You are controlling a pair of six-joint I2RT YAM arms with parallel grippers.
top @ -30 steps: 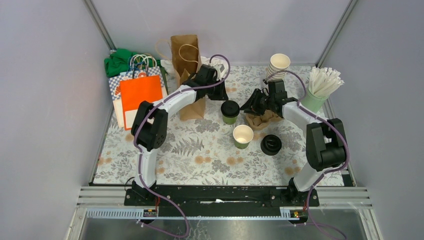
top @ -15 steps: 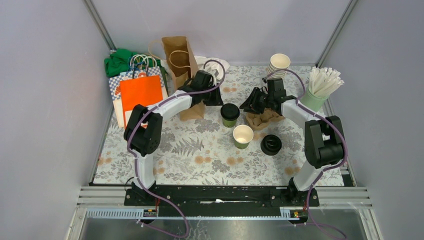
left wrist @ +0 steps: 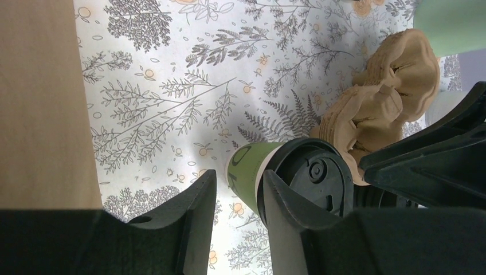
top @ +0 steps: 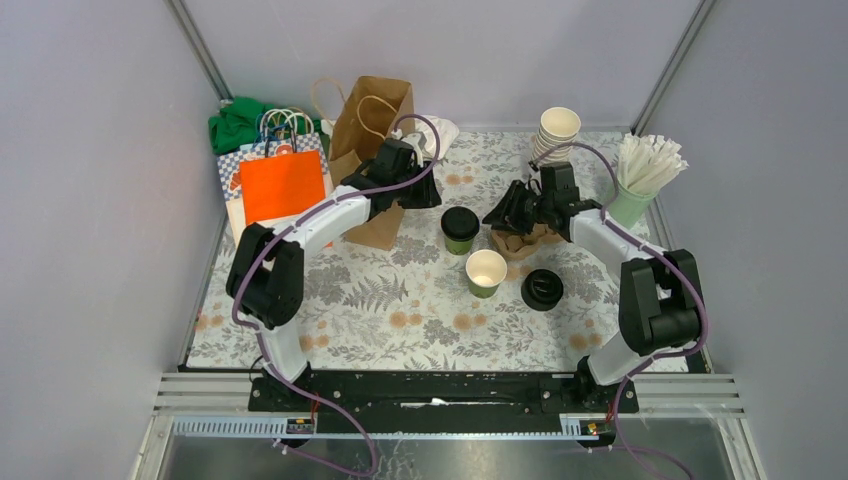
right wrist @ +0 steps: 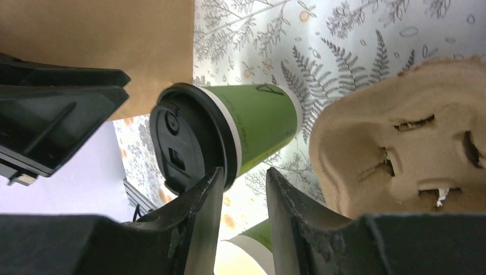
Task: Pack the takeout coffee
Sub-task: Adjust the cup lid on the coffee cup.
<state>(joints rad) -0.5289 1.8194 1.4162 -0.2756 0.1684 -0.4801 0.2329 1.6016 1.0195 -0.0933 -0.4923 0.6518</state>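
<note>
A lidded green takeout coffee cup point(top: 460, 228) stands mid-table; the left wrist view shows it point(left wrist: 252, 172) just beyond my fingers. My left gripper point(top: 428, 192) point(left wrist: 238, 179) is open beside it, with nothing held between the jaws. My right gripper point(top: 497, 215) point(right wrist: 245, 175) hovers open on the cup's point(right wrist: 258, 126) other side, holding nothing. A second green cup point(top: 486, 271) point(right wrist: 252, 246) stands lidless nearer the front. Its loose black lid point(top: 541, 289) lies to the right. The cardboard cup carrier point(top: 528, 240) point(left wrist: 378, 91) point(right wrist: 395, 137) lies under the right arm.
A brown paper bag point(top: 370, 130) point(left wrist: 40, 103) point(right wrist: 103, 34) leans behind the left arm. Orange and checked bags point(top: 275, 185) and a green cloth point(top: 235, 120) fill the back left. A stack of cream cups point(top: 557, 130) and a pale green cup of white sticks point(top: 640, 180) stand back right.
The left jaws have spread wider and the left arm has swung leftward. The brown bag has tilted and shifted right. The right arm has barely moved.
</note>
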